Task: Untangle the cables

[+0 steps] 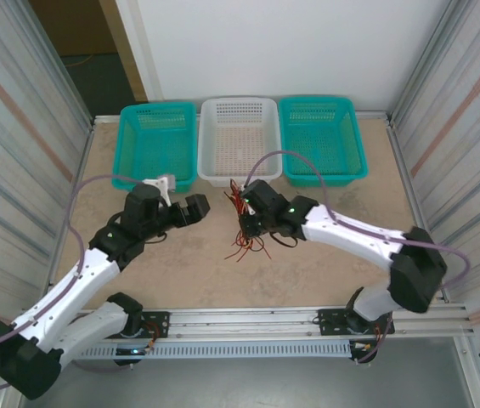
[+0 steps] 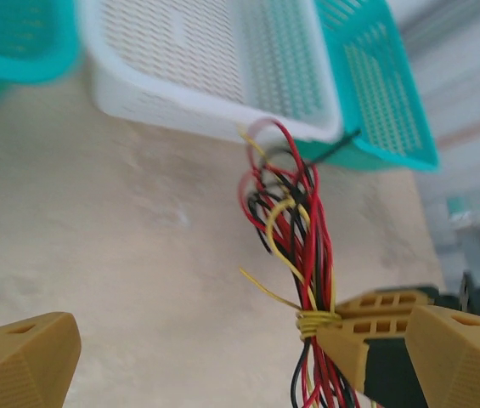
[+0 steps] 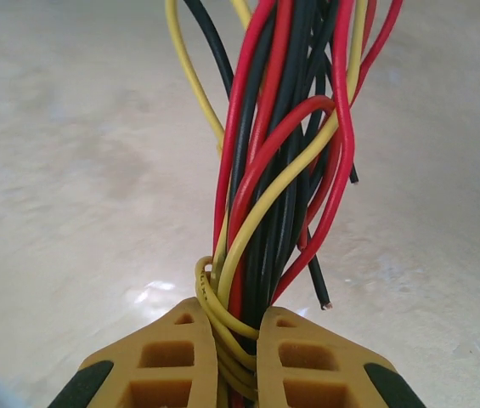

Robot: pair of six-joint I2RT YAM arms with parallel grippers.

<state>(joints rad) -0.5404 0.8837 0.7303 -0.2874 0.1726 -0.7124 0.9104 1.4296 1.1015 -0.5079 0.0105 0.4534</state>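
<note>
Now | right pincer [image 3: 238,323] clamps cables [image 3: 273,187] | left pincer [image 2: 240,340] spread

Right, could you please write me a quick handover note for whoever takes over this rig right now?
Left gripper: open, empty, beside the cables.
Right gripper: shut on them, where a yellow wire loops round the bundle.
Cables: one red, black and yellow bundle, in front of the white basket.
Done: bundle gripped.
Left: all tangled; no wire separated yet.
</note>
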